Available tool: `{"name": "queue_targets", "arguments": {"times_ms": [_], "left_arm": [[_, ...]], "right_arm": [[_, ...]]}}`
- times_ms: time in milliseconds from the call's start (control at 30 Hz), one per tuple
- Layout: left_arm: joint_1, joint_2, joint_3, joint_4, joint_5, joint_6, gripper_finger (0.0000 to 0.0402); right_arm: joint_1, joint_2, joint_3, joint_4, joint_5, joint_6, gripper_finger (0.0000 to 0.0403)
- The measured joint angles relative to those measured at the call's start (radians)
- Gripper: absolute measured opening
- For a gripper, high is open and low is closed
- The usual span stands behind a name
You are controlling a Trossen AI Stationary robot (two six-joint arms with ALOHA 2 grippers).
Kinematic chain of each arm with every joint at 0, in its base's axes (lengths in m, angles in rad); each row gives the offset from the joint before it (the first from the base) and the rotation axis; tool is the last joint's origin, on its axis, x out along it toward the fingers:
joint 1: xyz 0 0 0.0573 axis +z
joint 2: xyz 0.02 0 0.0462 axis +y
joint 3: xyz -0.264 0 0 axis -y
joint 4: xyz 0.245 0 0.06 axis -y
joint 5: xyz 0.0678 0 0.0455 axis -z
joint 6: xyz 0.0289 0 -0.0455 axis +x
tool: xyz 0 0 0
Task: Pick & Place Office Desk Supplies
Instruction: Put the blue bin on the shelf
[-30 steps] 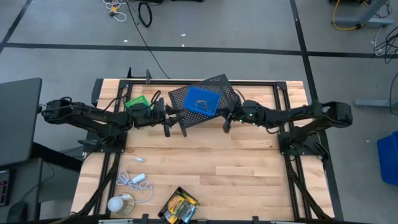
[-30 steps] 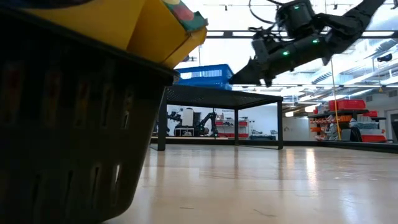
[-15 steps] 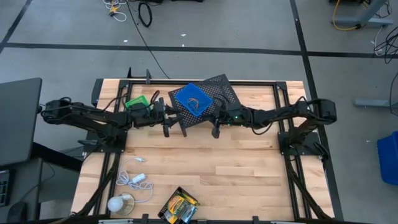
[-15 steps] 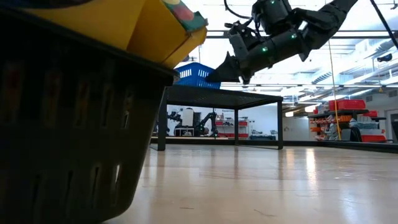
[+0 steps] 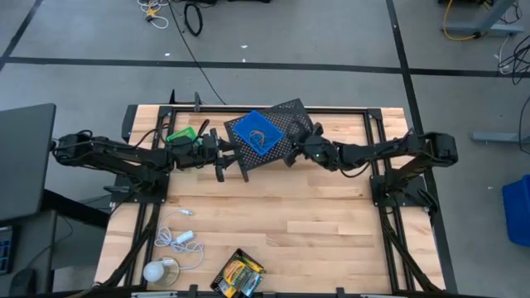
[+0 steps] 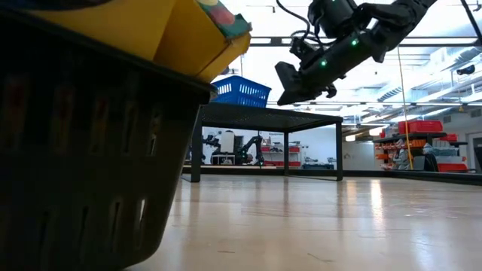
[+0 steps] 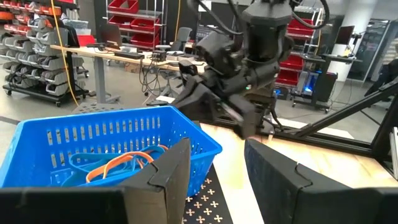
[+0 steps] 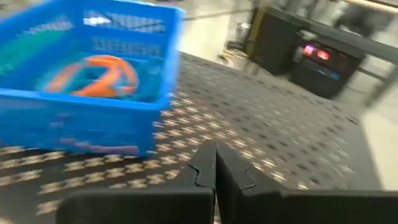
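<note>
Blocked at the far edge by blue tray (image 5: 257, 133) on black perforated platform (image 5: 291, 117); open wood table (image 5: 315, 223) nearer.

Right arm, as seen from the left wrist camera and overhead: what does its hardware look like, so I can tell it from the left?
The right arm is dark, blocky and multi-jointed, with black cables looping over its wrist and small green indicator lights near the right gripper. The left gripper shows two flat, matte-black fingers with stepped inner edges. Both arms look alike in colour and build.
</note>
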Motion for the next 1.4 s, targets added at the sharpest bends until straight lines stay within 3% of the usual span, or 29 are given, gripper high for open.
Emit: {"name": "queue_targets", "arguments": {"times_ms": [133, 467, 1033, 1400], "left_arm": [[0.000, 0.000, 0.000, 0.000, 0.000, 0.000, 0.0162], [-0.007, 0.000, 0.000, 0.019, 0.010, 0.005, 0.0162], [-0.006, 0.000, 0.000, 0.026, 0.033, 0.005, 0.0162], [-0.007, -0.007, 0.000, 0.027, 0.041, 0.006, 0.0162]], "right_arm": [[-0.027, 0.000, 0.000, 0.005, 0.023, 0.003, 0.0000], [-0.088, 0.042, 0.000, 0.080, -0.196, -0.053, 0.0000], [-0.079, 0.057, 0.000, 0.155, -0.405, -0.135, 0.0000], [-0.079, 0.057, 0.000, 0.162, -0.485, -0.154, 0.0000]]}}
